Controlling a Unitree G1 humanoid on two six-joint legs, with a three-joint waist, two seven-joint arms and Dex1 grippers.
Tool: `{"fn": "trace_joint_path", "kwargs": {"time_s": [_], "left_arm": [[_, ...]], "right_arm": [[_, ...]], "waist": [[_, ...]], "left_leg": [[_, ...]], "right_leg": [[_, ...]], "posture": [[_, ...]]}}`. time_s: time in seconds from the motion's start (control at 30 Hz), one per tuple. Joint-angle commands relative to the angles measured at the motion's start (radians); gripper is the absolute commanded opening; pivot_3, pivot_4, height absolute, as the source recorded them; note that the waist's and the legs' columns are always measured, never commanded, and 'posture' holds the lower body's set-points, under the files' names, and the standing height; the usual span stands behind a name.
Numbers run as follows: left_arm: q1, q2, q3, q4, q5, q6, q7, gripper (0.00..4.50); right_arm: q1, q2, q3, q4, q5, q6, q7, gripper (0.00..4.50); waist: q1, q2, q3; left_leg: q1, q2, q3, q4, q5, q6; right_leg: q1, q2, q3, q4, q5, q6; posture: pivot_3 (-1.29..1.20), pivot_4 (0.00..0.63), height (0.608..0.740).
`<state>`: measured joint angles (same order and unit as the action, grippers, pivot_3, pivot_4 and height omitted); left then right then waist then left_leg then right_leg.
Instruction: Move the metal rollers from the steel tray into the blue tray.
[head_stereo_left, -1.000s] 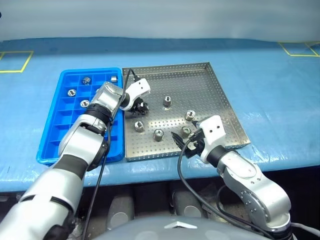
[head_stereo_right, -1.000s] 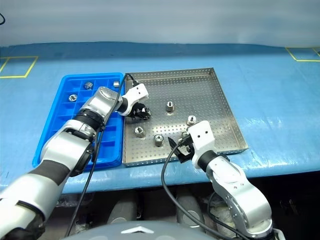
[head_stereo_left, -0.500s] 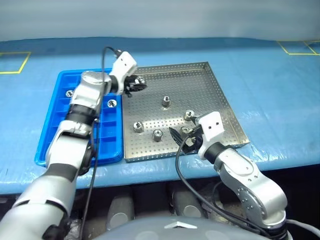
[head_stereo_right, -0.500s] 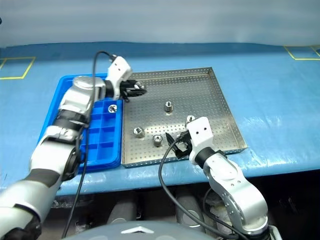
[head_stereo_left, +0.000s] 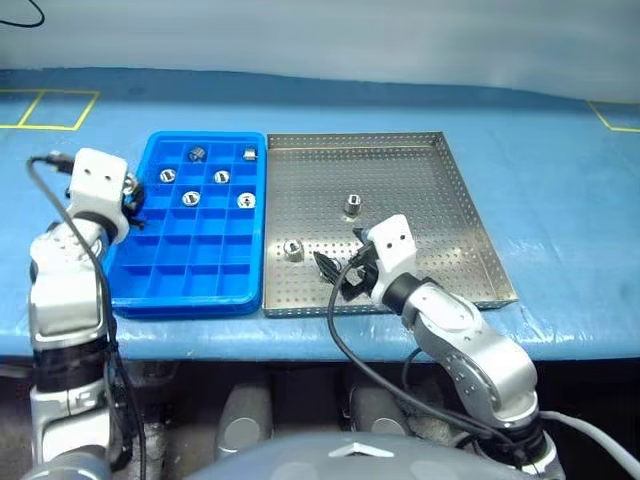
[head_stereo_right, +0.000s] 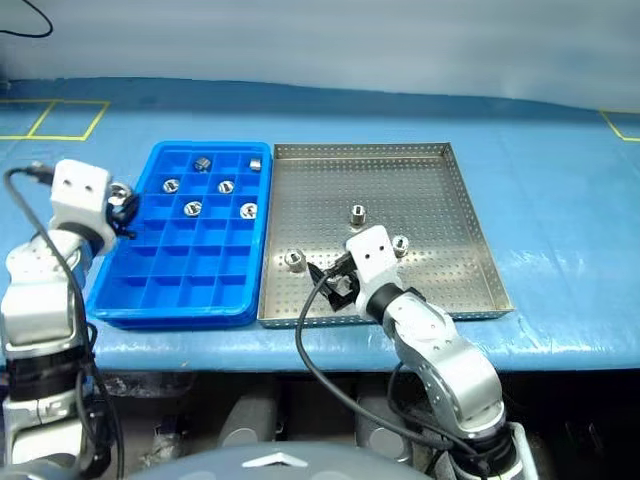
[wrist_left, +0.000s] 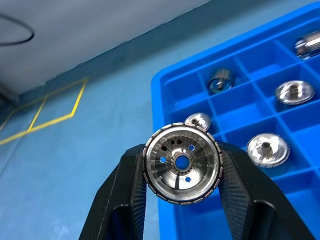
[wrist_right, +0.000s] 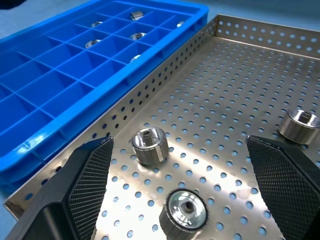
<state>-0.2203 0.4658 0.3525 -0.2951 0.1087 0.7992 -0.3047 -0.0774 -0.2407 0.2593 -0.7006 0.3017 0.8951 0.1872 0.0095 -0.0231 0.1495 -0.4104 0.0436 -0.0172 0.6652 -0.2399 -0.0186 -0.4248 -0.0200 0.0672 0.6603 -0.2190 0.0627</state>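
The steel tray (head_stereo_left: 400, 170) lies right of the blue tray (head_stereo_left: 190, 265). My left gripper (head_stereo_left: 128, 200) hovers at the blue tray's outer left edge, shut on a metal roller (wrist_left: 182, 162) held by its rim. My right gripper (head_stereo_left: 335, 275) stands open low over the steel tray's front part, its fingers (wrist_right: 85, 180) wide apart. Two loose rollers (wrist_right: 149, 145) (wrist_right: 184, 210) lie between them and a third (wrist_right: 299, 125) sits beyond the other finger. Another roller (head_stereo_left: 353, 205) stands further right. Several rollers (head_stereo_left: 222, 177) sit in the blue tray's far compartments.
Both trays rest on a blue-covered table (head_stereo_left: 560, 210) whose front edge runs just before them. Yellow tape squares (head_stereo_left: 50, 110) mark the far corners. The near compartments of the blue tray hold nothing. A black cable (head_stereo_left: 350, 340) loops from my right wrist.
My left arm swung from the steel tray's left part across the blue tray to its outer left edge, still shut on the roller. My right gripper edged slightly left, still open. The camera view shifted.
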Motion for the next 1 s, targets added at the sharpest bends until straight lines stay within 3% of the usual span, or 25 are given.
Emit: {"fn": "trace_joint_path", "kwargs": {"time_s": [0.03,0.4,1.0], "left_arm": [[0.023,-0.034,0.031,-0.053,-0.017,-0.023,0.054,1.73],[0.025,-0.047,-0.023,0.040,-0.048,-0.135,0.084,1.73],[-0.038,-0.002,-0.119,0.168,-0.034,-0.130,0.116,1.73]], "right_arm": [[-0.019,-0.001,0.005,-0.003,-0.002,-0.025,0.017,4.50],[0.005,-0.003,0.002,-0.019,-0.005,-0.010,0.021,4.50],[0.047,0.008,0.000,-0.049,-0.010,-0.005,-0.011,4.50]], "waist": [[0.009,0.000,0.000],[0.018,-0.001,0.000],[0.002,-0.001,0.000]], "left_leg": [[0.000,0.000,0.000,0.000,0.000,0.000],[0.000,0.000,0.000,-0.001,0.001,-0.001],[0.000,0.000,0.000,-0.002,0.001,-0.001]], "right_leg": [[0.000,0.000,0.000,0.000,0.000,0.000],[0.000,0.000,0.000,0.000,0.000,-0.002],[0.000,0.000,0.000,-0.001,-0.001,-0.001]], "posture": [[0.14,0.150,0.740],[0.11,0.150,0.740],[0.07,0.150,0.740]]}}
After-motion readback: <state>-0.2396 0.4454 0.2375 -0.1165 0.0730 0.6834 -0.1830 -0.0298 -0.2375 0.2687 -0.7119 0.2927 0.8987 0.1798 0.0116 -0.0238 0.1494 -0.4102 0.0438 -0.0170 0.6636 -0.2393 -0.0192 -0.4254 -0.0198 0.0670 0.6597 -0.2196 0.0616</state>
